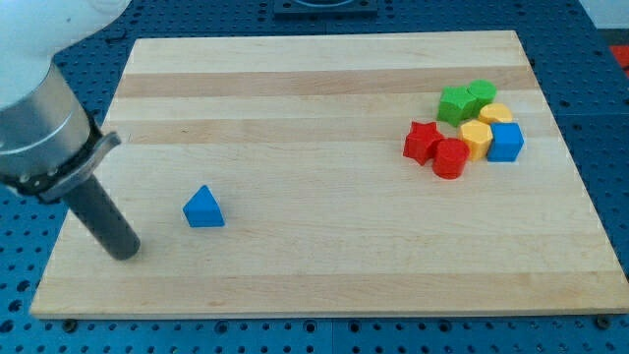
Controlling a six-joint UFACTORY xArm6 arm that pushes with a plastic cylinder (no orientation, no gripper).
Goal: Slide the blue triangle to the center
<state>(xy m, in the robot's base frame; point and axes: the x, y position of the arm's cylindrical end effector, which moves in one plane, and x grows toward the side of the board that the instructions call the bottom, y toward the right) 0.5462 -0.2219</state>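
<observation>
The blue triangle [203, 207] lies on the wooden board [324, 118] at the view's lower left. My tip [126, 254] rests on the board to the left of and a little below the triangle, a short gap apart from it. The dark rod rises from the tip up to the view's left into the grey arm housing.
A cluster of blocks sits at the view's upper right: a red star [424, 142], a red cylinder [450, 158], a yellow block [476, 139], another yellow block [495, 114], a blue cube [505, 142], a green star [455, 103] and a green block [481, 95].
</observation>
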